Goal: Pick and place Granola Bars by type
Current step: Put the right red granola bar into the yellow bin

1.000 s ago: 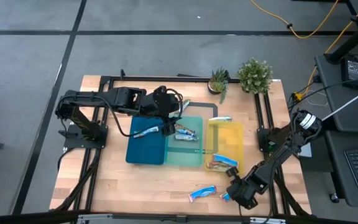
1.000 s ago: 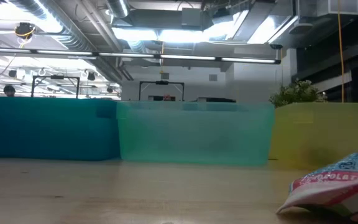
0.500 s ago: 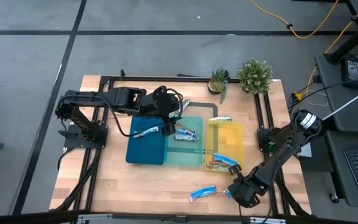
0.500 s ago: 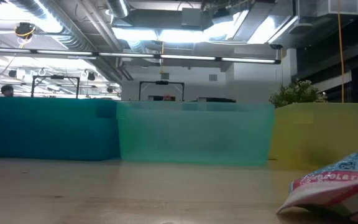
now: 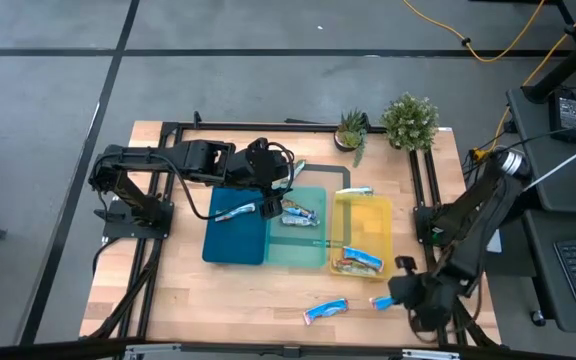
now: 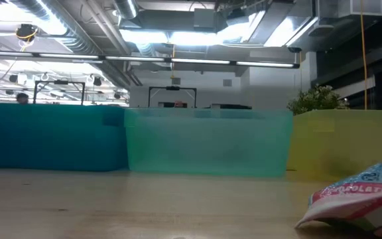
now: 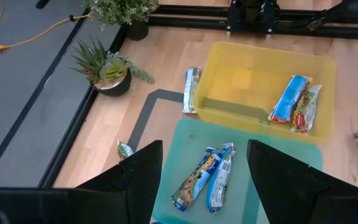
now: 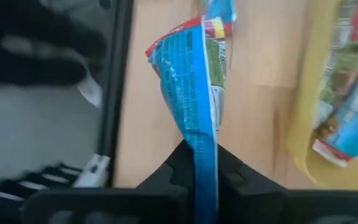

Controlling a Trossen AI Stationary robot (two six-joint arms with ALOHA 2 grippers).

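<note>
Blue granola bar (image 8: pixel 197 93) clamped in right gripper (image 8: pixel 205 163), left gripper (image 7: pixel 204 168) spread above teal tray (image 7: pixel 272 205)

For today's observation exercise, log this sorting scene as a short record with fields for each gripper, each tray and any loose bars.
right gripper: shut on a blue granola bar, near the table's front right
left gripper: open, above the teal tray
yellow tray: two bars at one end
teal tray: two bars
dark-blue tray: one bar
loose bars: one on the table in front of the trays, one behind the yellow tray
</note>
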